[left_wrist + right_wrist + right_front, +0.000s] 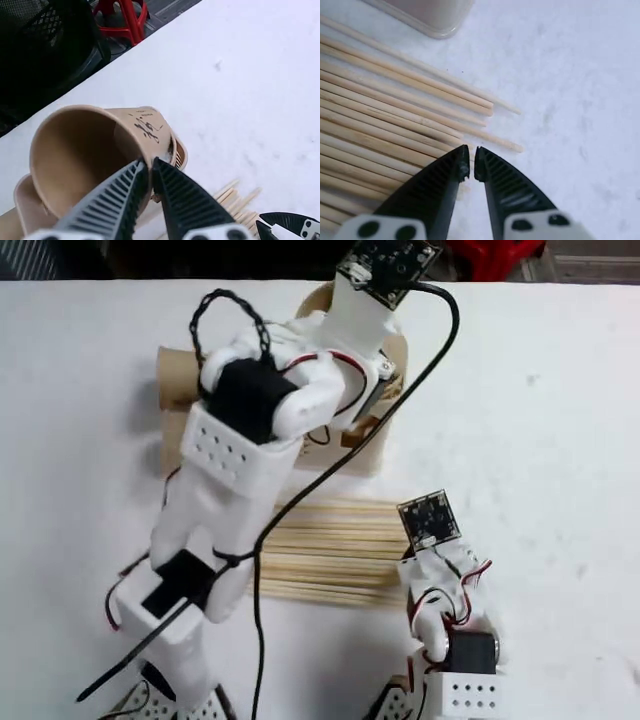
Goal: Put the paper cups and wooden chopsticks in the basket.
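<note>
Left wrist view: the left gripper (149, 162) has its fingers clenched on the rim of a brown paper cup (75, 150), which is tilted on its side over the beige basket (181, 152) at the far middle of the white table (540, 440). Nearer, the wooden chopsticks (330, 550) lie side by side in a flat row on the table, just in front of the basket. The right gripper (471, 155) sits at their right ends, fingers drawn almost together with a sliver between the tips.
</note>
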{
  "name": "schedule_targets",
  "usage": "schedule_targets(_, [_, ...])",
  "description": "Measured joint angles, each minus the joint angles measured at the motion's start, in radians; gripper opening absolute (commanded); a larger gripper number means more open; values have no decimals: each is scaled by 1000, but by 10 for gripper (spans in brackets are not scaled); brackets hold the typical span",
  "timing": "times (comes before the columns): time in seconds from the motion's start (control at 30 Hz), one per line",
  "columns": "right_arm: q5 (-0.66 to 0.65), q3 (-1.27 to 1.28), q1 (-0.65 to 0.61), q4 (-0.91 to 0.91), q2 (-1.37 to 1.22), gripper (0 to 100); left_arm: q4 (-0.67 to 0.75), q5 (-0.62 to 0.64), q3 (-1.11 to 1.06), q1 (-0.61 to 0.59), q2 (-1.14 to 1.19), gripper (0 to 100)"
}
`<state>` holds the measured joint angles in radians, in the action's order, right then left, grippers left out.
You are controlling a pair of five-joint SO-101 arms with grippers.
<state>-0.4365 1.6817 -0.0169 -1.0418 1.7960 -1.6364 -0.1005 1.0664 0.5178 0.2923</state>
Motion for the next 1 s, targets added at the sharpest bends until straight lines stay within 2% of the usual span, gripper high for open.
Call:
schedule_targets(0.07, [0, 0, 0, 0, 0, 38, 0, 0, -2, 0, 17, 148])
schedule_targets(1.0, [0, 0, 0, 0, 0, 39, 5, -38, -2, -48, 238, 150])
